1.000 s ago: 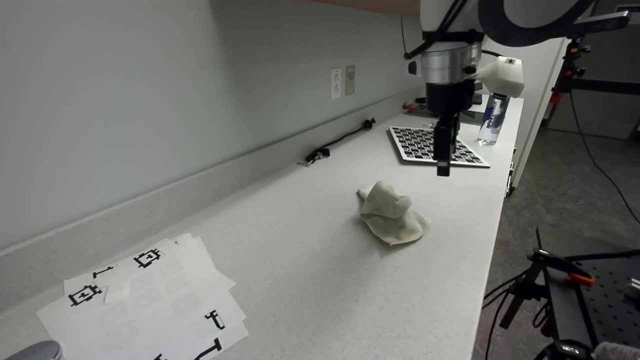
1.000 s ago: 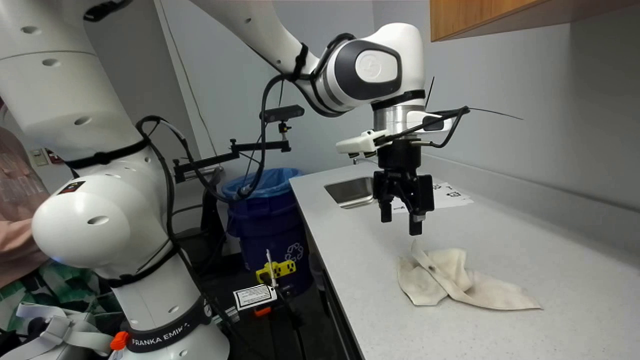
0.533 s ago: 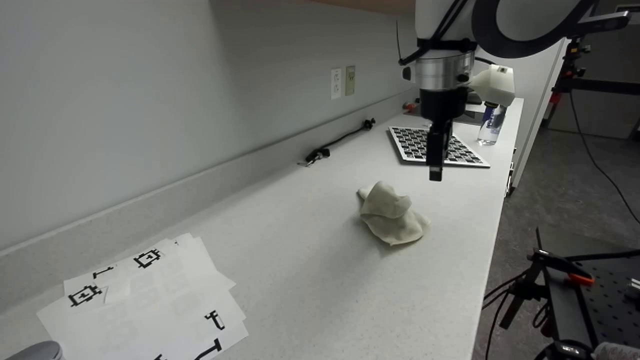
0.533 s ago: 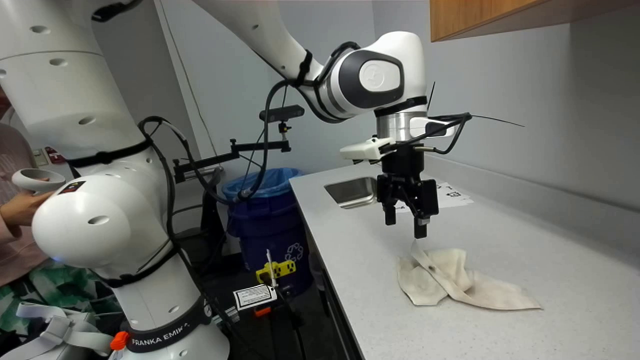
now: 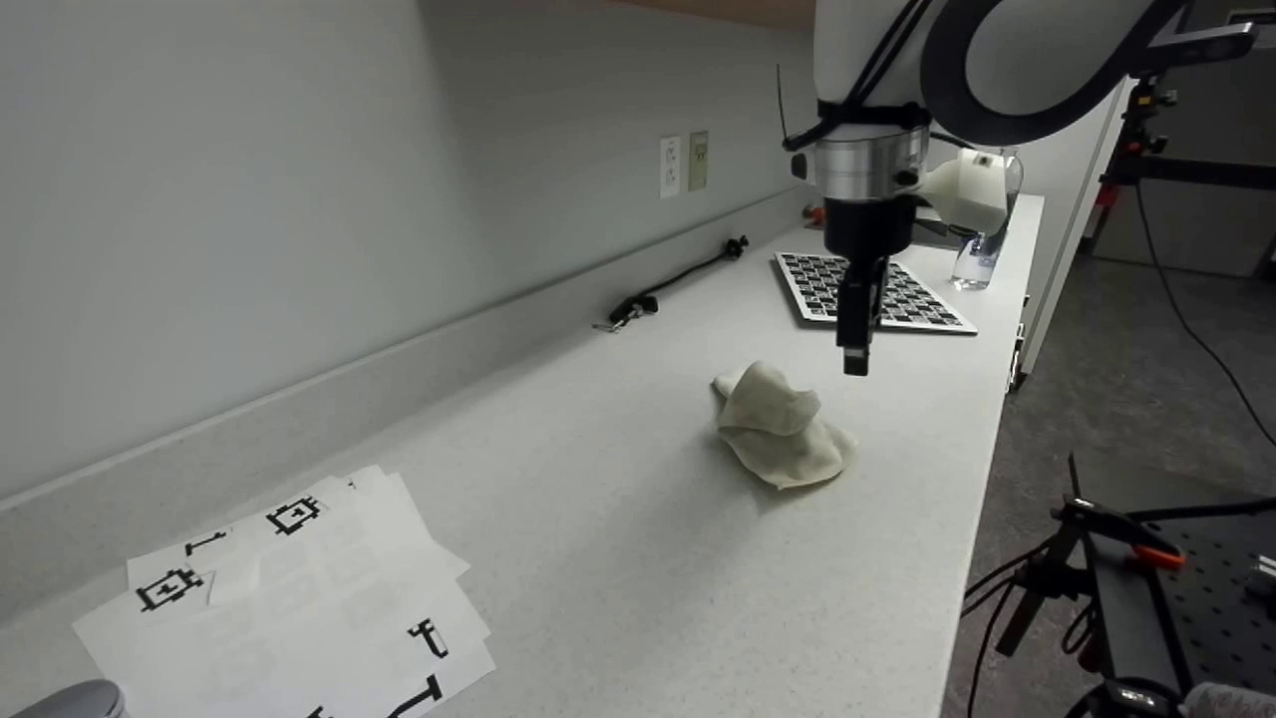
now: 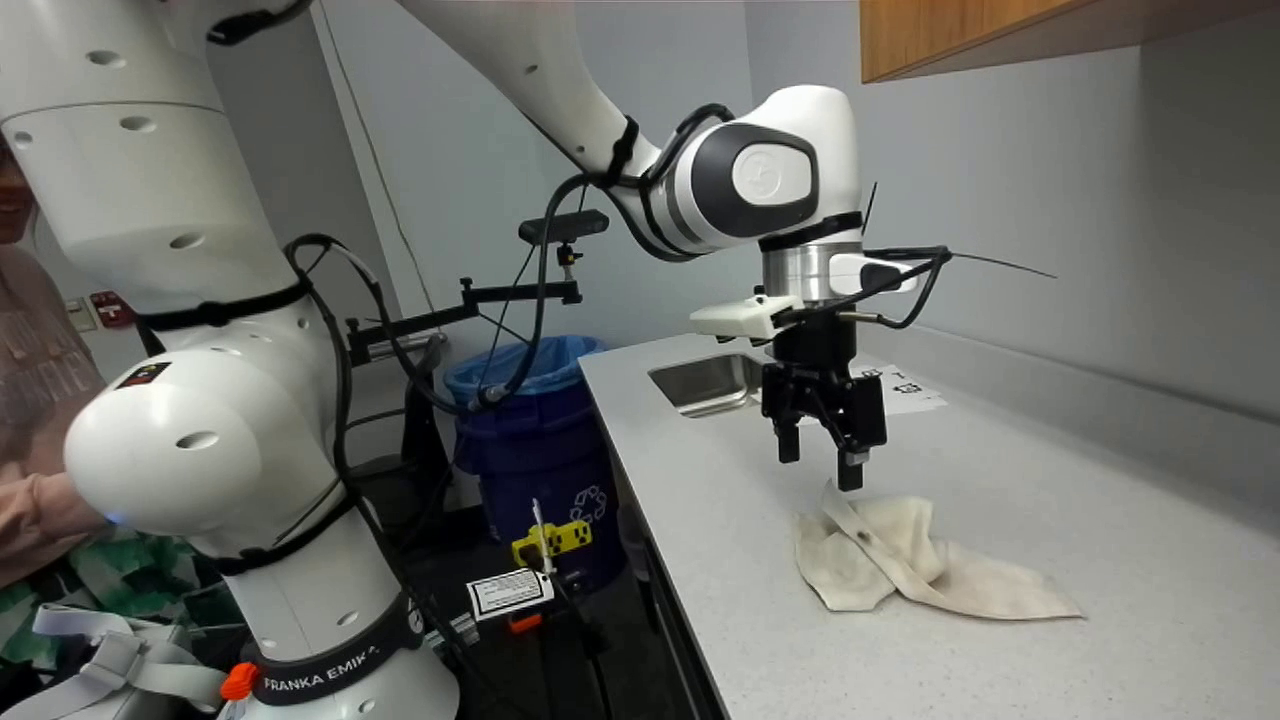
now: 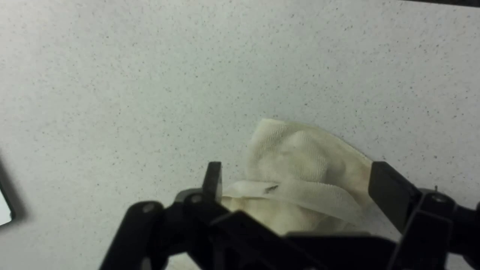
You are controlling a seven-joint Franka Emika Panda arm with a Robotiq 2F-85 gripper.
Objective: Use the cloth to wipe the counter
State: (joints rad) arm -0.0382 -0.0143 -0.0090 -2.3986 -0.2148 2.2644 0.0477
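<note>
The cloth (image 6: pixel 940 570) is a cream-white rag lying crumpled on the pale grey-white counter (image 6: pixel 1000 670); it shows in both exterior views. My gripper (image 6: pixel 820 463) points down and stands open above the counter, close to one end of the cloth. In an exterior view its fingertips (image 5: pixel 855 361) are up and to the right of the cloth (image 5: pixel 783 429). From the wrist, part of the cloth (image 7: pixel 300 157) appears between the widely parted fingers (image 7: pixel 390 195), with nothing gripped. The gripper's body hides the lower part of the cloth there.
White sheets with black marks (image 5: pixel 299 588) lie at the near end by the wall. Behind the gripper are a checkered board (image 5: pixel 907 299), a clear bottle (image 5: pixel 972 269) and a black cable (image 5: pixel 688 274). A sink (image 6: pixel 700 388) is set in the counter. A wooden cabinet (image 6: pixel 1000 35) hangs above.
My gripper has come down steadily and shifted somewhat toward the cloth, jaws open throughout. The cloth has not moved. A person behind the arm has shifted.
</note>
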